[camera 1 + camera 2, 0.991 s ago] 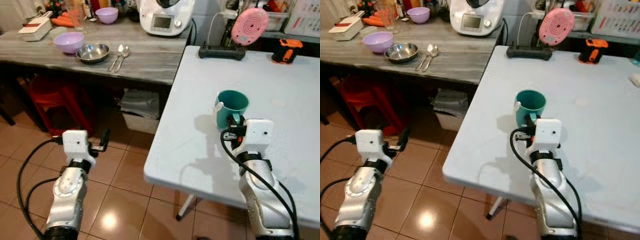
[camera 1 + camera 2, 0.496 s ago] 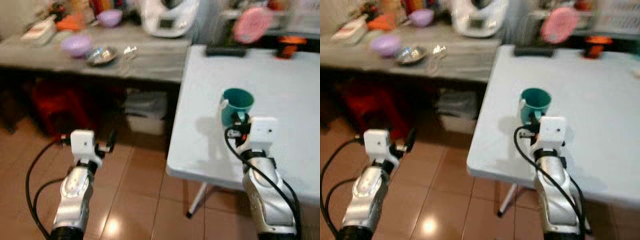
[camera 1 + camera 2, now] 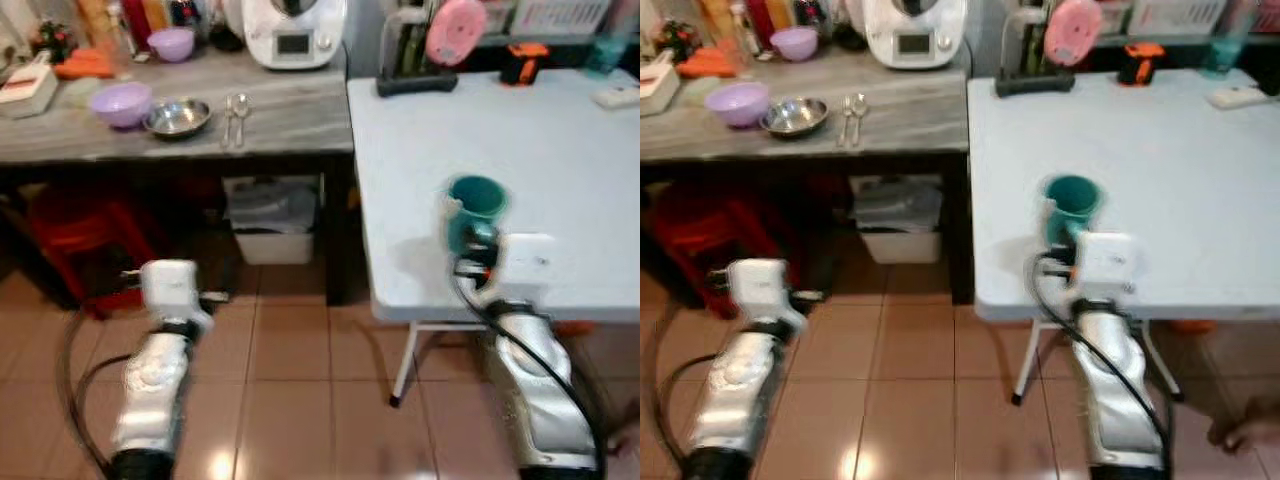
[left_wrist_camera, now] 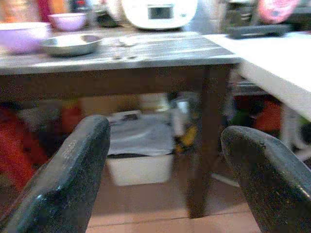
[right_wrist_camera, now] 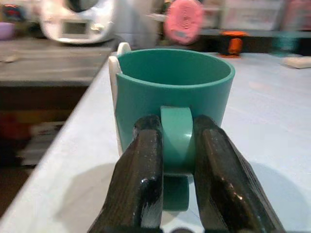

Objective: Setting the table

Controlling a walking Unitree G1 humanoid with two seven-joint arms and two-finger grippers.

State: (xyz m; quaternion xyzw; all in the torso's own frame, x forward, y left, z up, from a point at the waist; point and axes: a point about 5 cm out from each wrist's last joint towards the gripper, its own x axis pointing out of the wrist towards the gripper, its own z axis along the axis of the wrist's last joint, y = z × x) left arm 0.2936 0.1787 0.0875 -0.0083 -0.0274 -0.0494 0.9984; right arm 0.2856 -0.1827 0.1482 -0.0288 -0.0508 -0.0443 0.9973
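On the right side of the frame sits the big white table (image 3: 560, 150), running from the upper right down to about the middle, with tiled floor (image 3: 300, 380) below it. To its left, along the upper left, there's a grey wooden counter (image 3: 190, 115). The silver right arm comes up from the lower right, and the right gripper (image 5: 177, 160) is clamped onto the handle of the teal mug (image 3: 475, 205), one black finger on each side of it, pretty snug. The mug is held upright just above the white table, close to the edge nearest the robot, a bit right of centre in the frame.

The left arm is down in the lower left over the floor. Left gripper (image 4: 165, 170) has its fingers spread wide apart, holding nothing, pointed at the dark space under the counter where a white bin (image 3: 275, 225) sits. A red stool (image 3: 75, 225) is under there too, further left.

On the counter: a white kitchen machine (image 3: 293, 30) at top centre, then a lilac bowl (image 3: 120, 100), a steel bowl (image 3: 178, 117) right beside it, and two spoons (image 3: 235, 105) lying just right of that. A smaller purple bowl (image 3: 172, 42) sits further back. At the far end of the white table there's a pink round thing (image 3: 455, 30) and an orange gadget (image 3: 523, 62).
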